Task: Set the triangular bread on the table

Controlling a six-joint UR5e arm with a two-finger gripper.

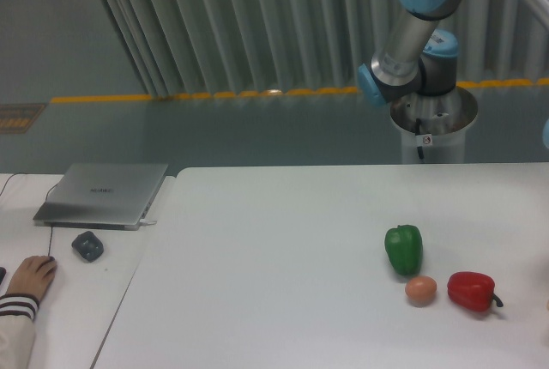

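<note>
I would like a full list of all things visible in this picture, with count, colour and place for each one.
table: 1, white, centre and right
green pepper: 1, green, right part of the table
small round fruit: 1, orange-pink, just in front of the green pepper
red pepper: 1, red, right of the fruit
side desk: 1, white, left
laptop: 1, silver, closed, on the side desk
mouse: 1, dark grey, in front of the laptop
triangular bread: not in view
person's hand: 1, striped sleeve, lower left
robot arm: 1, silver and blue, upper right; gripper out of frame
</note>
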